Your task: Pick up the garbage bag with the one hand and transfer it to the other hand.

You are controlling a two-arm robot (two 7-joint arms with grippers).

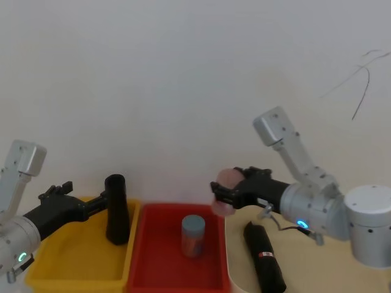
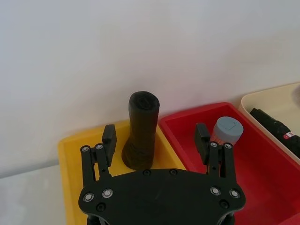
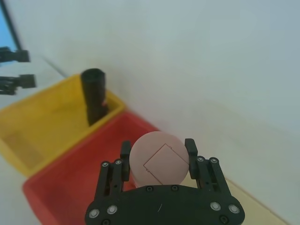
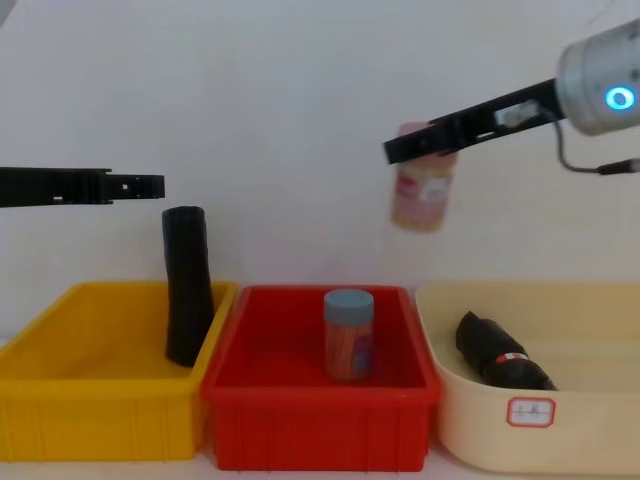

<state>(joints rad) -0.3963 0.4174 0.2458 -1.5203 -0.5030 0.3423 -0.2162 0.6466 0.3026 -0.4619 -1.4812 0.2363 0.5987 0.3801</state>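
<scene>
Labelled garbage bag (image 1: pixel 265 257) against cream bin's (image 4: pixel 560 440) wall

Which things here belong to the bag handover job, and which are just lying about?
Job:
garbage bag, lying in the cream bin
left gripper, jaws open
right gripper, shut on a pink-lidded jar

Lying about:
second garbage bag, a black roll with a bit of red label, upright in the yellow bin
blue-lidded jar in the red bin

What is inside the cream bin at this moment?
The cream bin holds the garbage bag, a black roll with a red-and-white label, lying tilted against the bin's left wall. The near wall hides the bin's floor in the chest view.
</scene>
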